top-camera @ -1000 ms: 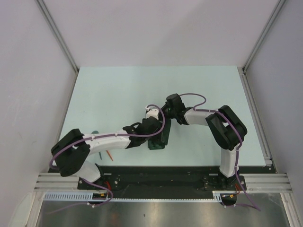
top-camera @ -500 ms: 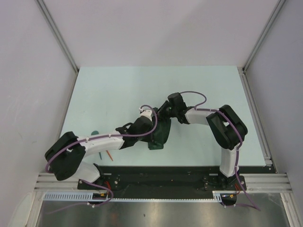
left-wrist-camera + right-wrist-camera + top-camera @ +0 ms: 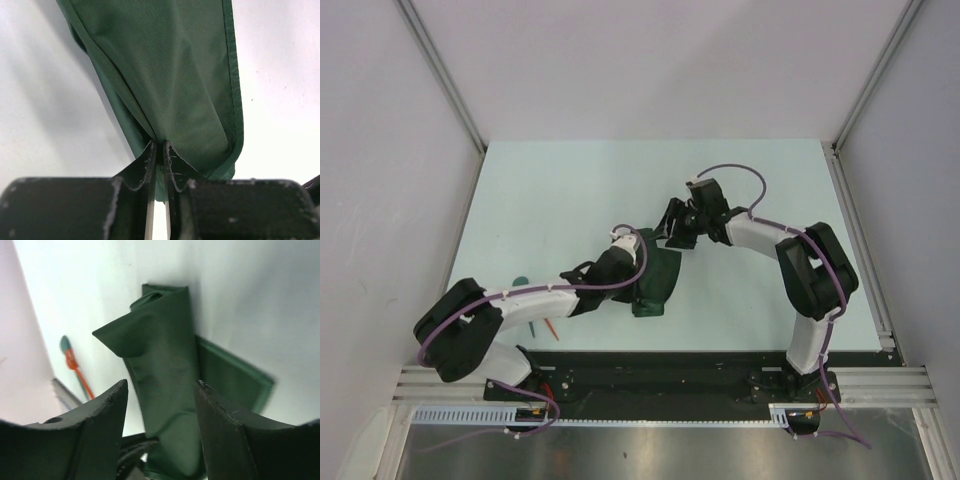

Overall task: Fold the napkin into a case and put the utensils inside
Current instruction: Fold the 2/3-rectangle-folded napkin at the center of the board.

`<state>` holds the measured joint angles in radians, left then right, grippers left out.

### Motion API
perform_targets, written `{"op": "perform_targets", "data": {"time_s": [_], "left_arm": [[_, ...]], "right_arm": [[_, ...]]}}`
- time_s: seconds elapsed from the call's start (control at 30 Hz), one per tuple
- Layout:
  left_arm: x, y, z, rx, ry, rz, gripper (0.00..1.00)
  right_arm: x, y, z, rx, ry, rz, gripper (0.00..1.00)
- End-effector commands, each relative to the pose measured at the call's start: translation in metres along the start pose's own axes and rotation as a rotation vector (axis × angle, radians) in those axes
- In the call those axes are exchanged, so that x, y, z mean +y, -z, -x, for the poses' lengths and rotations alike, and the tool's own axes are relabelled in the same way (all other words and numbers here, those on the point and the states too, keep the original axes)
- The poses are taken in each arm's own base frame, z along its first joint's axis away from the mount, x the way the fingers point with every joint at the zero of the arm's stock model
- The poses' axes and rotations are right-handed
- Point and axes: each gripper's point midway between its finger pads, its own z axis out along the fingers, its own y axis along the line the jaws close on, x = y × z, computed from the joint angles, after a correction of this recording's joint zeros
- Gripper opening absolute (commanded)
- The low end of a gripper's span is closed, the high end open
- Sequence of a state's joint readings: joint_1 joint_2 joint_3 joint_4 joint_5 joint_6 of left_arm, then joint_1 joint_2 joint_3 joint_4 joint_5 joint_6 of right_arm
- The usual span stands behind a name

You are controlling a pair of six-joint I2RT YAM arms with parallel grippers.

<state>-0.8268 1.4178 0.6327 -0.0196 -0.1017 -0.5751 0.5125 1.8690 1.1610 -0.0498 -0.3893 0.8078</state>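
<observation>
Two grippers work at the dark green napkin, which lies folded lengthwise into a narrow strip on the pale table, near the middle of its near edge. The left gripper has its jaws pressed almost together on a raised fold of the cloth, pinching it at the tips. The right gripper hangs above the strip's far end with jaws spread wide and nothing between them. Under the raised fold a flat layer of napkin shows. Off to the left, well apart from the cloth, the orange-red utensil and teal utensil lie close together, partly hidden beneath the left arm in the overhead view.
</observation>
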Motion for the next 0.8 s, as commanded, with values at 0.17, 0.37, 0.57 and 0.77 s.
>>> {"op": "perform_targets", "data": {"time_s": [0.17,0.37,0.57,0.77], "left_arm": [[-0.004,0.003,0.013,-0.048,0.017,-0.055,0.11],[-0.001,0.003,0.012,-0.047,0.022,-0.052,0.09],[0.001,0.002,0.012,-0.050,0.033,-0.052,0.08],[0.003,0.003,0.012,-0.050,0.039,-0.052,0.06]], "right_arm": [[-0.066,0.029,0.019,0.028,0.256,-0.282,0.50],[-0.085,0.027,0.014,0.045,0.256,-0.326,0.44],[-0.091,0.015,0.006,0.065,0.235,-0.305,0.35],[-0.090,0.008,-0.002,0.066,0.203,-0.271,0.31]]}}
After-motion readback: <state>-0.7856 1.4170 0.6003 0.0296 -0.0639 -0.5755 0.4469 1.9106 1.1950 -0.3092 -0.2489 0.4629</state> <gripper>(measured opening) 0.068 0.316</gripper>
